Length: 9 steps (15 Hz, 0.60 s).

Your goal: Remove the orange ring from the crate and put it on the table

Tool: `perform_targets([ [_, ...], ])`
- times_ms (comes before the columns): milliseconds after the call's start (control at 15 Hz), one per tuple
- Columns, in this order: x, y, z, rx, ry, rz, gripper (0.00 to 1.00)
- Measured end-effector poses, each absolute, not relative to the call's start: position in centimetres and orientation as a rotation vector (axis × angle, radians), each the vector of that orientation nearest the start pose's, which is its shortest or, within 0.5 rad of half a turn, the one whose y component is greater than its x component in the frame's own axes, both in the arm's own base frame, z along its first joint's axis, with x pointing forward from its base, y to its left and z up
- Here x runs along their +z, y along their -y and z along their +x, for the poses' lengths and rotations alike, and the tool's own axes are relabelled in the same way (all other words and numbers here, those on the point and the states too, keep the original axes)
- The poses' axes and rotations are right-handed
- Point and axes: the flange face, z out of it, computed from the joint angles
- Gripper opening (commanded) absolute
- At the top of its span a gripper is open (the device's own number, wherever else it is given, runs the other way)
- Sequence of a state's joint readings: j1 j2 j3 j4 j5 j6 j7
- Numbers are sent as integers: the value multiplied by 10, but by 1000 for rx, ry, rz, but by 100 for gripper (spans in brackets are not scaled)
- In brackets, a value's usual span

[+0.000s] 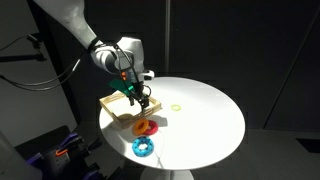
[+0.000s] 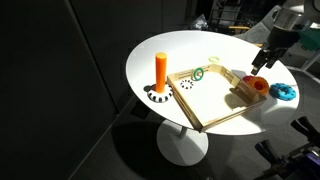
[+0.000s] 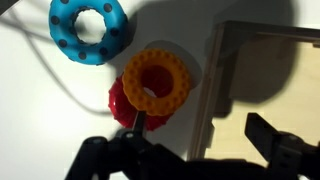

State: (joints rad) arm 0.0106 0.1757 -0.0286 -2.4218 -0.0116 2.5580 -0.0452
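Note:
The orange ring (image 3: pixel 157 80) lies on the white table (image 3: pixel 30 110) just outside the wooden crate (image 3: pixel 262 85), resting partly on top of the red ring (image 3: pixel 122 105). It also shows in both exterior views (image 1: pixel 146 125) (image 2: pixel 255 86) beside the crate (image 1: pixel 118 106) (image 2: pixel 215 100). My gripper (image 3: pixel 200 135) hangs above the crate's edge next to the ring, with its fingers spread wide and nothing between them. One fingertip is close to the ring's rim. The gripper shows in both exterior views (image 1: pixel 135 93) (image 2: pixel 262 62).
A blue ring (image 3: pixel 88 28) (image 1: pixel 143 147) (image 2: pixel 283 92) lies on the table beyond the orange ring. A thin yellow-green ring (image 1: pixel 176 107) (image 2: pixel 214 58) lies farther off. An orange peg on a striped base (image 2: pixel 160 73) and a green ring (image 2: pixel 198 73) are by the crate's other end.

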Motion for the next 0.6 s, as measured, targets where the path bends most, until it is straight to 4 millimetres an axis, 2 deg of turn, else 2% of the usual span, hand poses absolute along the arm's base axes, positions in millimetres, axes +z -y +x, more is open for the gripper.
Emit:
perform_targets([
  [600, 343, 4, 506, 266, 187, -3092, 100],
])
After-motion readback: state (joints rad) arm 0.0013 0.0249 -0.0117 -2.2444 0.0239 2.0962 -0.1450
